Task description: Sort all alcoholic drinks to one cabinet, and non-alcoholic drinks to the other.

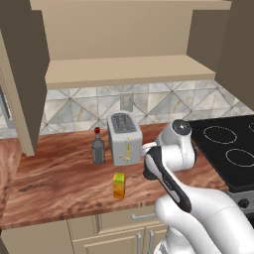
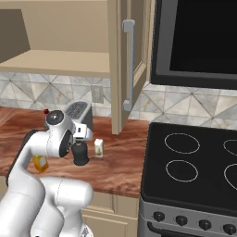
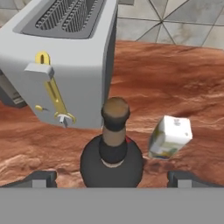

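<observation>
My gripper (image 3: 111,180) is open, with one fingertip on each side of the squat black bottle (image 3: 111,162), just above its shoulders and touching nothing. This bottle (image 2: 80,155) stands in front of the toaster. The white-cream carton (image 3: 169,136) stands upright just to its right, also seen as a small carton (image 2: 98,148). A slim grey bottle (image 1: 98,149) with a red cap stands left of the toaster. The orange-yellow carton (image 1: 118,185) is near the counter's front edge. The wide tan cabinet (image 1: 129,69) is open overhead, its pale shelf bare. The other cabinet is out of view.
A grey toaster (image 1: 124,139) stands mid-counter, close behind the black bottle. The open cabinet door with its grey bar handle (image 2: 128,65) hangs over the counter's right end. A black stove (image 2: 194,162) lies to the right. Another tan door panel (image 1: 22,74) stands at left.
</observation>
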### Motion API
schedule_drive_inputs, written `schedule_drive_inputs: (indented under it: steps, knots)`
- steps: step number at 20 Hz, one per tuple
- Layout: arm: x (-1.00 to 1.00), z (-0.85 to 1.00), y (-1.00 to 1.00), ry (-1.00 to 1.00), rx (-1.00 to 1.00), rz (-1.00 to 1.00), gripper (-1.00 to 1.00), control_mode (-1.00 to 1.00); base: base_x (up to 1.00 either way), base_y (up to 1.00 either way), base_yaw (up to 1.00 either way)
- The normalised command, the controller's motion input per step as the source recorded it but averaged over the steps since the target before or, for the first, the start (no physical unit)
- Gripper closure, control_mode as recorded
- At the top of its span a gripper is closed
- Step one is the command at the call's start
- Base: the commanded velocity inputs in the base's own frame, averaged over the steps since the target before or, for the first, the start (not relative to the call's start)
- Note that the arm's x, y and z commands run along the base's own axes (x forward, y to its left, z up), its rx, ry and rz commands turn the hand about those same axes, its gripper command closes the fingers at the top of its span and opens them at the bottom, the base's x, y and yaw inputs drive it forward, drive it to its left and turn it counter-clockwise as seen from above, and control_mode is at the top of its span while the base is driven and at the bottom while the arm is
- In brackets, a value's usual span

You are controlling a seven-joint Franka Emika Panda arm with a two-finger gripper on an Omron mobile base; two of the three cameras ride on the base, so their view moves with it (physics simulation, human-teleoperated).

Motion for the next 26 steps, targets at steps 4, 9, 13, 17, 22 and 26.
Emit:
schedule_drive_inputs:
  steps: [4,9,13,17,22,26]
  knots:
    - [0.05,-0.16,0.09,0.01,0.01,0.00,-1.00,-1.00,0.00,0.00,0.00]
    - [0.07,-0.11,0.03,0.00,0.02,0.00,-1.00,-1.00,0.00,0.00,0.00]
    - [0.13,-0.01,0.00,0.00,0.03,0.00,-1.00,-1.00,0.00,0.00,0.00]
    - [0.14,-0.01,0.00,0.00,0.03,-0.01,-1.00,-1.00,0.00,0.00,0.00]
    - [0.14,-0.08,0.00,0.00,0.01,0.00,-1.00,-1.00,0.00,0.00,0.00]
    - [0.14,-0.15,0.00,0.00,0.00,0.00,1.00,-1.00,0.00,0.00,0.00]
